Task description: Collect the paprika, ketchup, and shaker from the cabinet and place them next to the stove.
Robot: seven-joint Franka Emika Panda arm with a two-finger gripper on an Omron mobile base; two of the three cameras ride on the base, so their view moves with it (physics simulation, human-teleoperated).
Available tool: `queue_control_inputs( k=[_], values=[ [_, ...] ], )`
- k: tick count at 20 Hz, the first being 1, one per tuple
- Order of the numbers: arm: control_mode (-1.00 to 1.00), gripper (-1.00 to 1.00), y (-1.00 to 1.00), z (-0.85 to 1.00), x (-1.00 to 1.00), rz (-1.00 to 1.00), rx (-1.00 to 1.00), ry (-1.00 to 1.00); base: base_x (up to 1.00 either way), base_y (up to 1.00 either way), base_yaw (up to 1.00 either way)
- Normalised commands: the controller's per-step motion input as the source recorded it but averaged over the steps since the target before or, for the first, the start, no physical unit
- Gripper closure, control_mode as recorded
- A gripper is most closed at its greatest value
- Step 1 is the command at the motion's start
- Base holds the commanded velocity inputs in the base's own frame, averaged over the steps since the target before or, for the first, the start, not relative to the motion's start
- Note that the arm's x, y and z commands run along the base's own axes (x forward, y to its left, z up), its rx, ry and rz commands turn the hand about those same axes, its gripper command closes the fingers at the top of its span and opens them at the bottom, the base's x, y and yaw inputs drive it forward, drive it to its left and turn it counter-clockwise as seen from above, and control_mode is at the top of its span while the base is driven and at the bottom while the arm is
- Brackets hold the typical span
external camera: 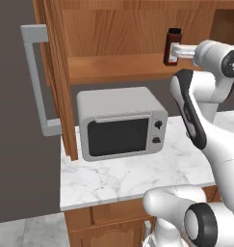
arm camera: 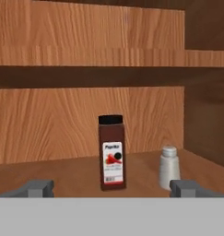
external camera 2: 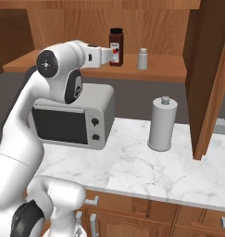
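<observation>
Claw (arm camera: 111, 188) is wide open, holding nothing, aimed into the cabinet (external camera 2: 63, 18). The paprika (arm camera: 112, 153) stands dead center of the hand view on the shelf, the shaker (arm camera: 169, 167) just right of it.

Warm grained wood cabinet (external camera 2: 146, 69), veined glossy marble counter (external camera 2: 146, 171), matt grey microwave (external camera: 121, 123).

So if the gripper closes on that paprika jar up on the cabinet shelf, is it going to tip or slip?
The paprika stands tall on a narrow base, so a nudge near its cap would probably tip it. Its body looks rigid and smooth, likely a bit slippery. The shaker stands close beside it and might get bumped by the open gripper.
</observation>
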Motion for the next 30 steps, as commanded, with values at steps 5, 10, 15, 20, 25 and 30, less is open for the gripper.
queue_control_inputs(
  k=[5, 10, 15, 20, 25, 30],
  values=[
    [-1.0, -1.0, 0.0, -0.03, 0.29, 0.0, 0.0, 0.0, 0.0, 0.0, 0.0],
    [-1.0, -1.0, 0.0, -0.1, 0.33, 0.01, 0.0, 0.0, 0.0, 0.0, 0.0],
    [-1.0, -1.0, 0.0, -0.12, 0.29, 0.03, 0.0, 0.0, 0.0, 0.0, 0.0],
    [-1.0, -1.0, -0.04, -0.1, 0.33, 0.05, 0.0, 0.0, 0.0, 0.0, 0.0],
    [-1.0, -1.0, -0.11, -0.08, 0.34, 0.06, 0.0, 0.0, 0.0, 0.0, 0.0],
    [-1.0, -1.0, -0.18, -0.01, 0.24, 0.03, 0.0, 0.0, 0.0, 0.0, 0.0]
  ],
)
